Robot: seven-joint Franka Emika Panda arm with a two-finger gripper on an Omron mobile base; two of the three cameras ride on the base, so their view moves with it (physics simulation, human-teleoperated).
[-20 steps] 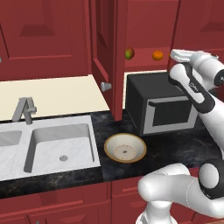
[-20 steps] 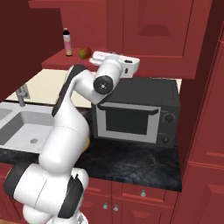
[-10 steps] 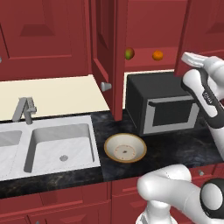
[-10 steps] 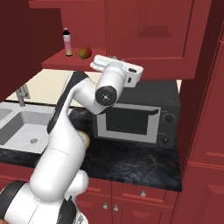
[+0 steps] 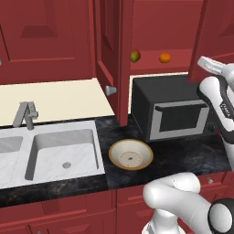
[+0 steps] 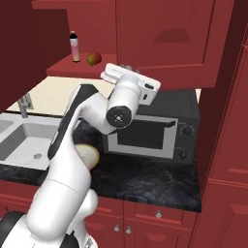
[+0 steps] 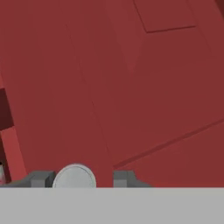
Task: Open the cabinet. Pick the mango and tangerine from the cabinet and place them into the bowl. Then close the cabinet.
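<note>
While the cabinet [image 5: 114, 59] stands with both doors swung open, the mango [image 5: 135, 56] and the tangerine [image 5: 165, 58] are seen apart on its red shelf [image 5: 155, 64], above the black microwave [image 5: 169, 112]. The tool [image 7: 78, 178] is open around the round silver knob [image 7: 74, 177] of the right door [image 7: 131, 87], one fingertip at either side. The bowl [image 5: 131, 154] is set on the dark surface [image 5: 192, 155], just right of the sink [image 5: 64, 153], holding nothing.
</note>
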